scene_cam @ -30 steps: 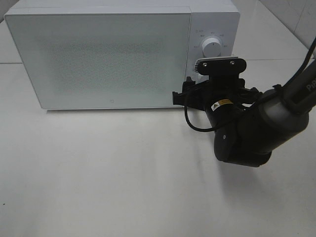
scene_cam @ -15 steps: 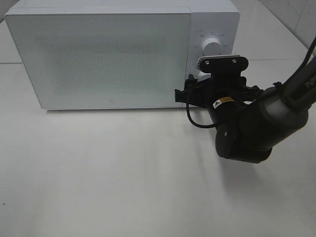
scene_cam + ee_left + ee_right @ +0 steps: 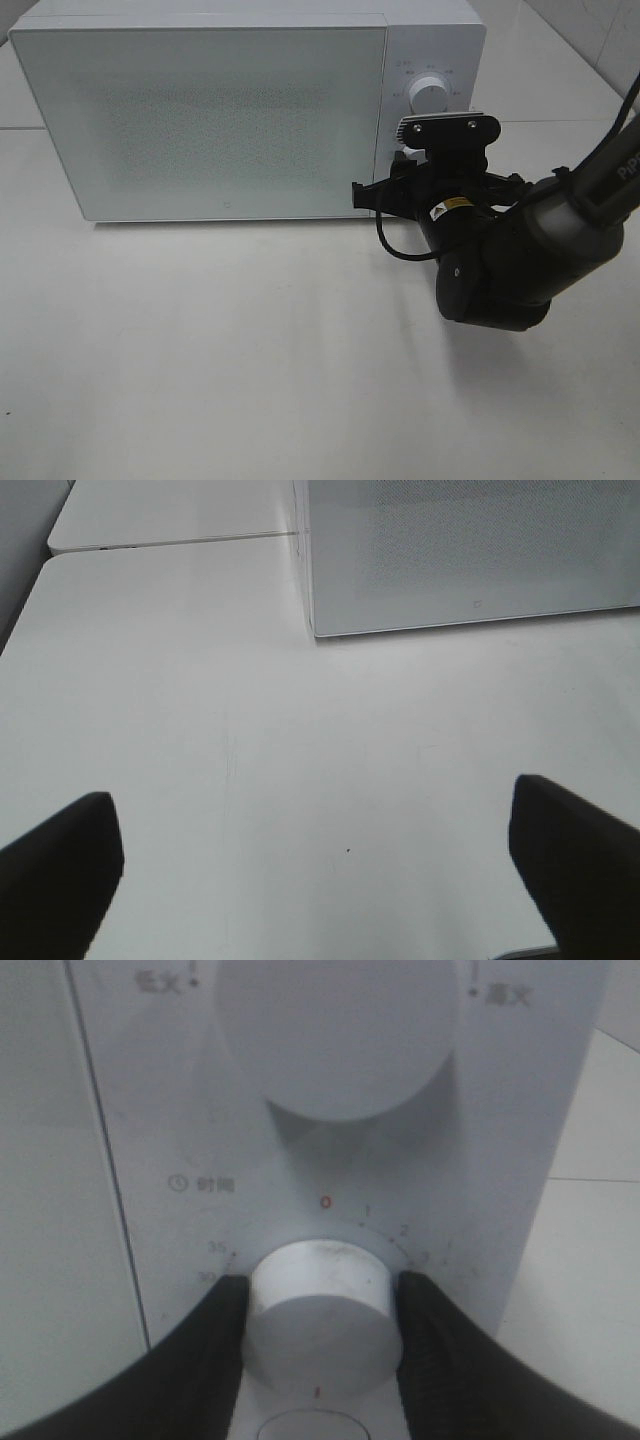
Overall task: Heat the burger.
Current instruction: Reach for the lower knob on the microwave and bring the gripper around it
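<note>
1. The right gripper [image 3: 320, 1312] had closed; its fingers clamped the timer knob [image 3: 320, 1290] between them, so heating could be set
2. The left gripper [image 3: 320, 865] stood with fingers apart, empty
3. The burger was not visible, presumably behind the shut door [image 3: 200, 120] beside the right fingers; heading and long axis could not be told

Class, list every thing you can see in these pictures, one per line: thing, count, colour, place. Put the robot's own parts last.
microwave: one, white, at the back of the table, door shut.
upper knob: one, white, on the microwave's right panel.
lower knob: one, white, below the upper knob.
table: one, white, under the microwave.
right arm: one, black and grey, reaching to the panel.
left tool: one, black, open above the table.
right tool: one, black, closed on the lower knob.
</note>
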`<state>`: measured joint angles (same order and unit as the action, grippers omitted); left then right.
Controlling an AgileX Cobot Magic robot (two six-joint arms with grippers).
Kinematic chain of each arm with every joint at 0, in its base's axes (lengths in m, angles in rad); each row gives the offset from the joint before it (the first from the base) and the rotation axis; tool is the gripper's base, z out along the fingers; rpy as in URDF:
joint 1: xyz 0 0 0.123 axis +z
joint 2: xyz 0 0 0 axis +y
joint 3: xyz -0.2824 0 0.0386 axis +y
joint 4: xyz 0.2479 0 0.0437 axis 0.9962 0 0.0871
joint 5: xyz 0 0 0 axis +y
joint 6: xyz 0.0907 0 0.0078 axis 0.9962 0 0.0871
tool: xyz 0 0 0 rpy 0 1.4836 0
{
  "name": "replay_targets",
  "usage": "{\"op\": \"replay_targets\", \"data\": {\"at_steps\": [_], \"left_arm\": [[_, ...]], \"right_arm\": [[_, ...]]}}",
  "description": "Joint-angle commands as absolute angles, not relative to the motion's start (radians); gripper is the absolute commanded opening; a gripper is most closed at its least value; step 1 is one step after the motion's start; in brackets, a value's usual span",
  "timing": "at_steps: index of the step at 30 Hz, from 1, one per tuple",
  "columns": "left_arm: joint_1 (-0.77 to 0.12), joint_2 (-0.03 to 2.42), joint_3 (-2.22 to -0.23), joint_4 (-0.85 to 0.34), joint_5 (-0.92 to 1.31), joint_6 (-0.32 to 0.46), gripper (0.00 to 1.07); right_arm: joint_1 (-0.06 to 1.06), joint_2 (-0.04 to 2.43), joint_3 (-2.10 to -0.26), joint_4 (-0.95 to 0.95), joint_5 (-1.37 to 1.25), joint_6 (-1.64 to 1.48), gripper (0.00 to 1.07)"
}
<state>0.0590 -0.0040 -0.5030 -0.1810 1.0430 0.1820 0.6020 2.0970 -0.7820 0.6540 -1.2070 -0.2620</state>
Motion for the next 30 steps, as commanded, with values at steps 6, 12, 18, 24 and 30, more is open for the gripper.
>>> {"op": "replay_targets", "data": {"at_steps": [6,12,18,24,30], "left_arm": [[0.058,-0.025,-0.501,-0.189,1.042,0.176,1.0],[0.058,-0.025,-0.501,-0.189,1.042,0.176,1.0],[0.058,-0.025,-0.501,-0.189,1.042,0.176,1.0],[0.058,-0.025,-0.501,-0.189,1.042,0.176,1.0],[0.058,-0.025,-0.501,-0.189,1.042,0.176,1.0]], "right_arm": [[0.597,2.094,-0.792,0.632,-1.357,-0.269,0.03],[0.597,2.094,-0.792,0.632,-1.357,-0.286,0.03],[0.597,2.094,-0.792,0.633,-1.357,-0.288,0.02],[0.597,2.094,-0.792,0.632,-1.357,-0.288,0.02],[0.597,2.094,-0.792,0.632,-1.357,-0.262,0.0]]}}
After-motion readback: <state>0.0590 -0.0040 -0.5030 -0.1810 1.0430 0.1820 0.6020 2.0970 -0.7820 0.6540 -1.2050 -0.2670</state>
